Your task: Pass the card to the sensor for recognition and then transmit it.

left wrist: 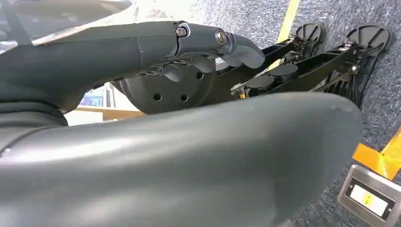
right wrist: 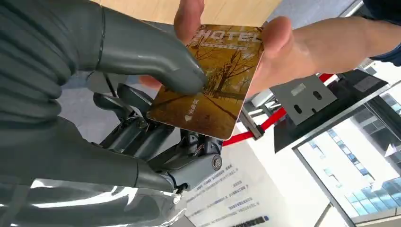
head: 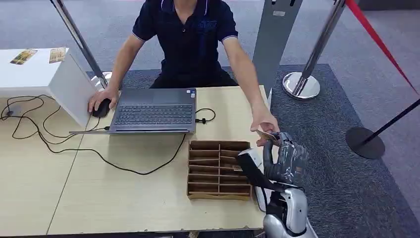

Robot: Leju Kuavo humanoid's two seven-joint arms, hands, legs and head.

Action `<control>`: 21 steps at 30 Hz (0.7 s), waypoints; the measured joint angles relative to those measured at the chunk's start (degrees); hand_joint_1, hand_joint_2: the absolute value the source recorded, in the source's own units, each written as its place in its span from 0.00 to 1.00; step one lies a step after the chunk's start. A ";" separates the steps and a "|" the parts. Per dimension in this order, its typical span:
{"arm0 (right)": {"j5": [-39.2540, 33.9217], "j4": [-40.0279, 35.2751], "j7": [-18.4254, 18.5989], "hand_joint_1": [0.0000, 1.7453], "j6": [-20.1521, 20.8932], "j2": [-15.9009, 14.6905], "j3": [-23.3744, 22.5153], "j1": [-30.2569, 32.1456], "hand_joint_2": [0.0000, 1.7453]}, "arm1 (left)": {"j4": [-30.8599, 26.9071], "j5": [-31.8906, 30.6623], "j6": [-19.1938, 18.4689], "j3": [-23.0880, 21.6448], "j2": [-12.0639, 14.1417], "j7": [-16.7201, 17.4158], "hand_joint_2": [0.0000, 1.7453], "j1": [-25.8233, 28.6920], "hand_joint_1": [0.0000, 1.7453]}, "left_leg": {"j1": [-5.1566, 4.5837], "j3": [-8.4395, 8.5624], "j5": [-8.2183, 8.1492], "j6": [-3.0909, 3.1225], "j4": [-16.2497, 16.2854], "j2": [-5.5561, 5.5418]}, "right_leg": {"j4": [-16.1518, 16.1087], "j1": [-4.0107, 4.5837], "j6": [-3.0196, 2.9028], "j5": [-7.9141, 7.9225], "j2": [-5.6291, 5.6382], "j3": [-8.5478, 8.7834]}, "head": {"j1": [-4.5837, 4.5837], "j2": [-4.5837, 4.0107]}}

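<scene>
The hotel card [right wrist: 213, 80], brown with autumn trees on it, is pinched between my right hand's [right wrist: 118, 99] thumb and the fingers under it. A person's hand [right wrist: 293, 52] grips the card's far end at the same time. In the head view my right hand [head: 287, 158] is raised off the table's right edge, with the card [head: 266, 134] at its top and the person's hand [head: 265, 124] reaching to it. A white sensor unit with a dark face [head: 250, 166] stands just left of my hand. My left hand [left wrist: 179, 151] hangs low over the carpet and holds nothing.
A wooden slotted card box [head: 218, 168] sits on the table [head: 124, 198] by the sensor. The seated person's other hand rests on a mouse [head: 101, 108] beside a laptop [head: 153, 111]; cables trail left. Stanchions [head: 302, 84] with a red belt stand on the right.
</scene>
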 joint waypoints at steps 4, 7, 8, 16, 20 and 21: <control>0.68 -0.09 -0.22 0.00 0.00 0.09 0.00 0.16 1.00 | 0.02 0.00 0.00 0.00 0.00 0.04 0.00 0.04 0.00 | 0.00 0.00 0.00 0.00 0.00 0.00 | 0.00 0.00 0.00 0.00 0.00 -0.01 | 0.00 0.00; 1.20 -0.65 -0.39 0.00 -0.02 0.09 -0.02 0.53 1.00 | 0.07 0.00 0.00 0.00 0.00 0.13 0.00 0.01 0.00 | 0.00 0.02 0.00 0.00 0.00 0.01 | 0.00 0.00 0.00 0.00 0.01 -0.01 | 0.00 0.00; 1.25 -0.78 -0.39 0.00 -0.02 0.09 -0.04 0.60 1.00 | 0.07 0.00 0.00 -0.02 0.00 0.13 0.00 0.01 0.00 | 0.00 0.03 0.00 0.00 0.00 0.01 | 0.00 0.00 0.00 0.00 0.01 -0.01 | 0.00 0.00; 2.18 -1.83 -0.74 0.00 -0.02 0.09 -0.24 1.04 1.00 | 0.20 0.00 0.00 -0.04 0.00 0.15 0.00 0.04 0.00 | 0.00 0.07 0.01 0.00 0.00 0.01 | 0.00 0.00 -0.01 0.01 0.01 0.04 | 0.00 0.00; 2.80 -2.08 -0.68 0.00 -0.02 0.09 -0.46 1.19 1.00 | 0.20 0.00 0.00 -0.07 0.00 0.15 0.00 0.04 0.00 | 0.00 0.07 0.00 0.00 0.00 0.01 | 0.00 0.00 -0.01 0.01 0.01 0.03 | 0.00 0.00; 3.10 -2.14 -0.28 0.00 -0.02 0.07 -0.46 1.27 1.00 | 0.20 0.00 0.00 -0.07 0.00 0.20 0.00 0.05 0.00 | 0.00 0.08 0.00 0.00 0.00 0.00 | 0.00 0.00 -0.01 0.01 0.01 0.03 | 0.00 0.00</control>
